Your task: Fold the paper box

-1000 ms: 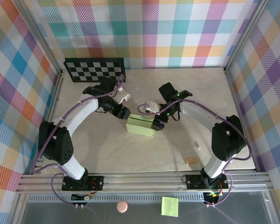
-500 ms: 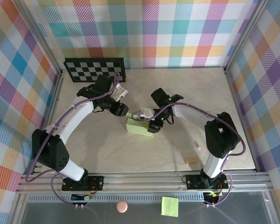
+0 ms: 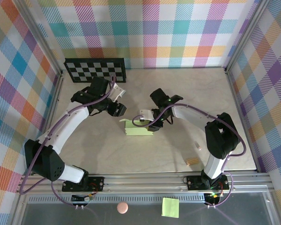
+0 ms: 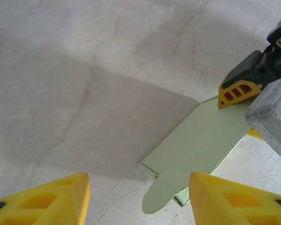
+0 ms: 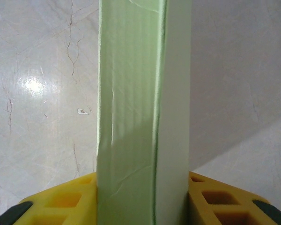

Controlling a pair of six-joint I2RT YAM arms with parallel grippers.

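Note:
The paper box (image 3: 138,129), pale lime-green and part folded, lies at the table's middle. My right gripper (image 3: 153,121) is at its right end. In the right wrist view the box (image 5: 140,93) runs up between both yellow fingers (image 5: 65,201) and touches each, so the right gripper (image 5: 143,187) is shut on it. My left gripper (image 3: 120,110) hovers just beyond the box's back left corner, open with nothing between its fingers. In the left wrist view the left gripper (image 4: 138,187) looks down on the box (image 4: 201,138), its rounded flap sticking out near the right finger.
A black-and-white checkerboard (image 3: 95,69) leans at the back left. Two small tan bits (image 3: 192,161) lie front right. A bright green sticky note (image 3: 170,206) and a pink ball (image 3: 122,207) sit below the rail. Plaid walls close in three sides.
My right gripper has closed onto the box's right end. The left gripper has drawn back and left, off the box. The box has shifted slightly left.

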